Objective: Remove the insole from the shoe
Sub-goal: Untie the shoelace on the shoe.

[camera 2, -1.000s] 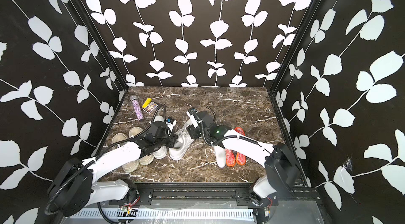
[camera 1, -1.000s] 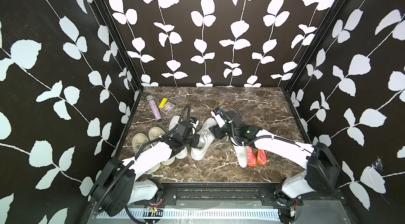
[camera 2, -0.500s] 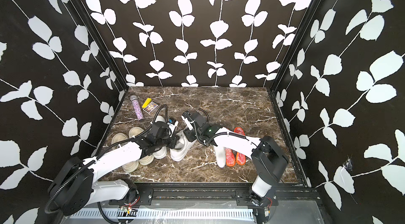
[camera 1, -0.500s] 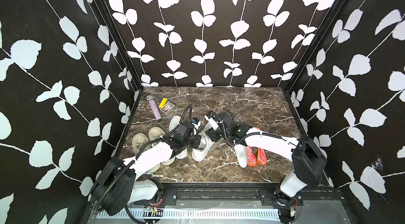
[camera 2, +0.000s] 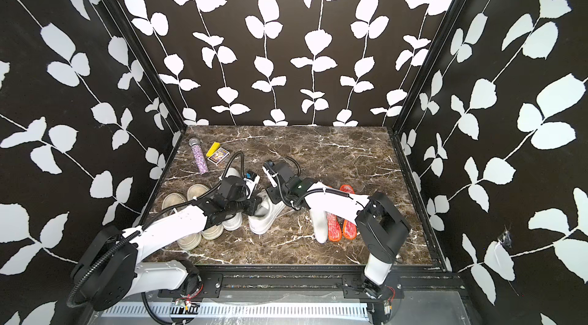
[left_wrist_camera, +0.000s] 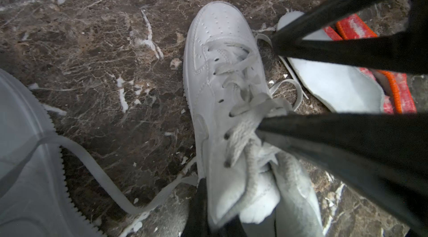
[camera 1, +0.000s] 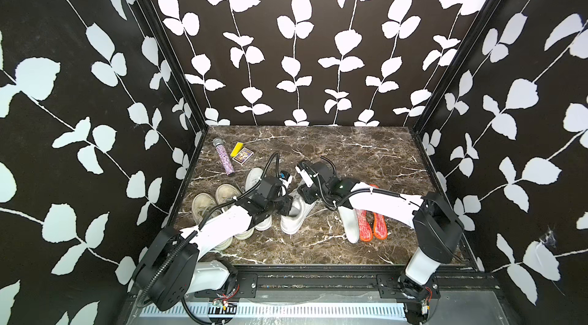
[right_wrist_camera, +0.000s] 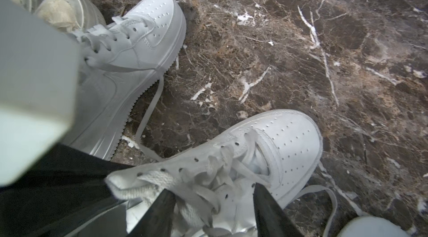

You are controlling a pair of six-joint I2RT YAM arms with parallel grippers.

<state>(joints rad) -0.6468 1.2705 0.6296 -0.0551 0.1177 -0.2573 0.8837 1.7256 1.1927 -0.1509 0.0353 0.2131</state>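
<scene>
A white lace-up shoe [camera 1: 293, 217] [camera 2: 263, 216] lies mid-table. My left gripper [camera 1: 287, 207] [left_wrist_camera: 216, 220] is shut on the collar edge at the shoe's [left_wrist_camera: 220, 80] side. My right gripper [camera 1: 302, 204] [right_wrist_camera: 214, 210] hangs over the shoe's [right_wrist_camera: 284, 150] laces and tongue. Its jaws stand apart, with the tongue and loose laces between the fingers [right_wrist_camera: 269, 212]. Its black fingers [left_wrist_camera: 347, 50] also cross the left wrist view. The insole inside the shoe is hidden by tongue, laces and grippers.
A second white shoe [camera 1: 254, 177] [right_wrist_camera: 129, 50] and a beige pair [camera 1: 206, 207] lie under the left arm. A white insole [camera 1: 348, 221] and two orange insoles [camera 1: 372, 228] lie right of the shoe. A purple glitter tube [camera 1: 224, 161] and a card box [camera 1: 242, 155] lie at the back left.
My right gripper has moved left from beside the shoe to over its laces, and its jaws have narrowed. The left gripper has kept its hold in place.
</scene>
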